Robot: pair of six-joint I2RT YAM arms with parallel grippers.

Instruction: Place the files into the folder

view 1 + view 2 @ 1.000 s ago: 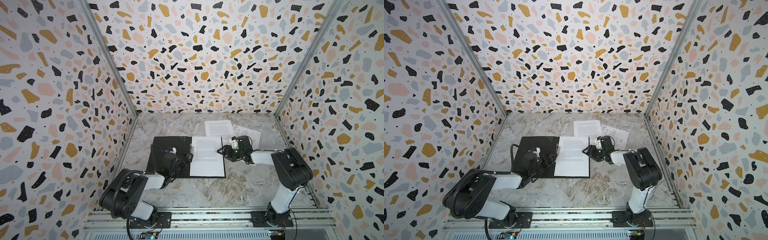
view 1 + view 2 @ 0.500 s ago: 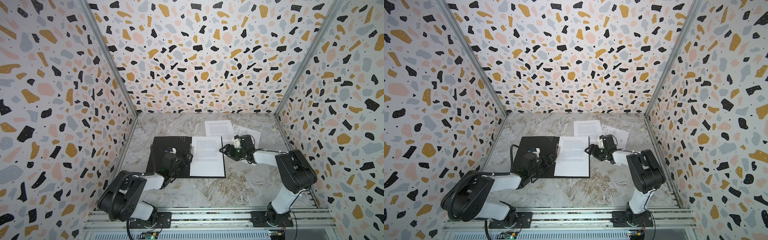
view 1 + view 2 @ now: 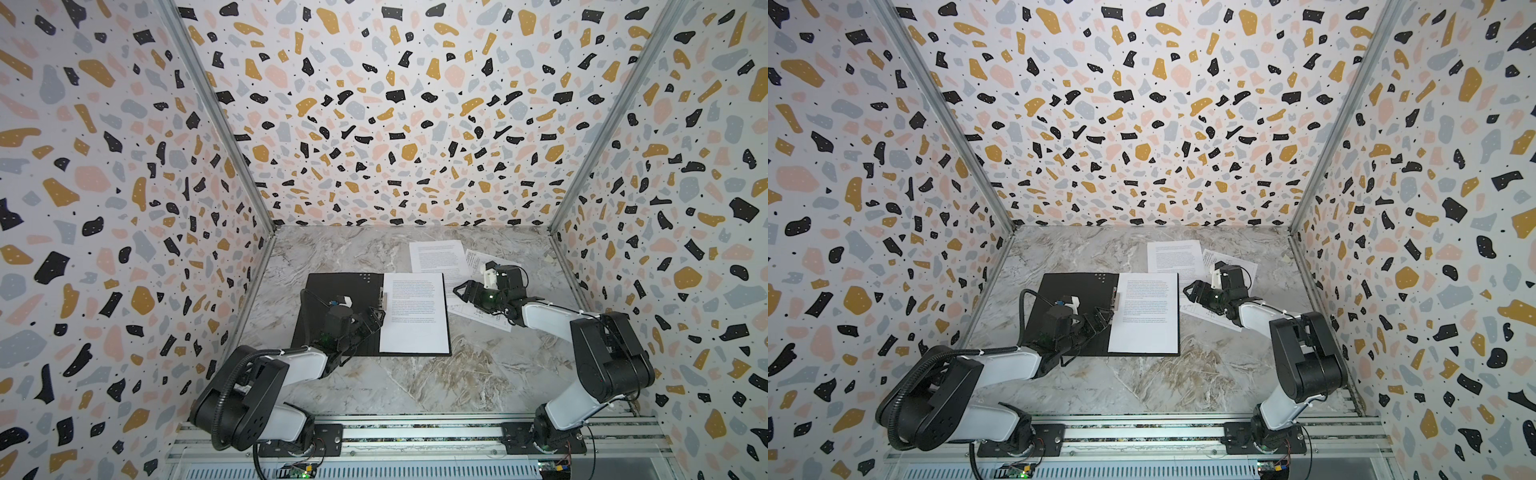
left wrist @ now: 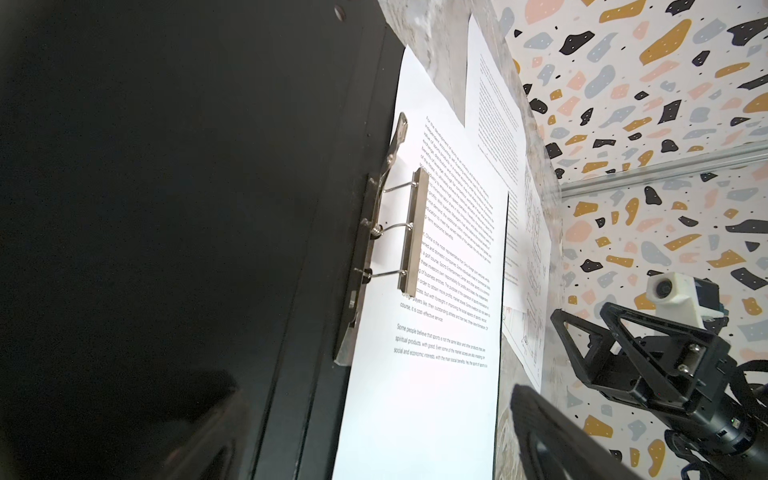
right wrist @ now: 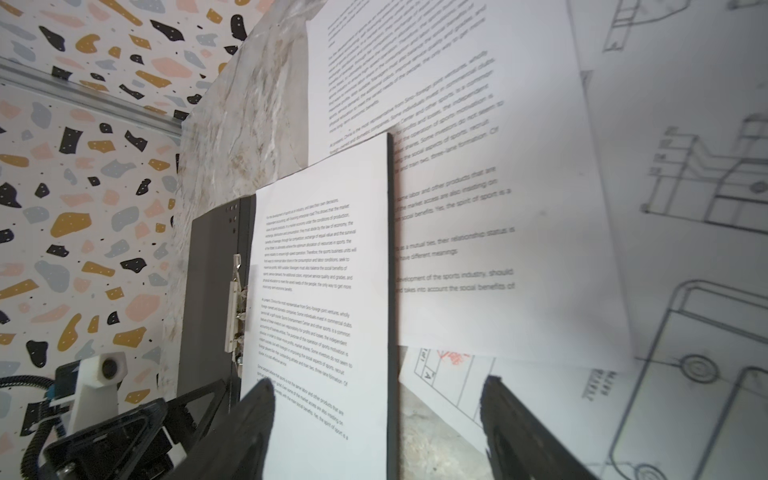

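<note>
One sheet (image 3: 414, 320) in folder (image 3: 332, 284), drawing sheet (image 3: 471, 313) partly hidden by arm (image 3: 544, 318), both jaws spread

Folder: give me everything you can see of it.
The folder lies open and flat on the table, matte black inside facing up; its outside is hidden. A metal clip, a lever plus a bar on wire arms, sits at the spine. A text sheet covers the right half, its edge under the bar. Small pale dots sit at the left half's far edge. The open left gripper is over the left half by the spine.
</note>
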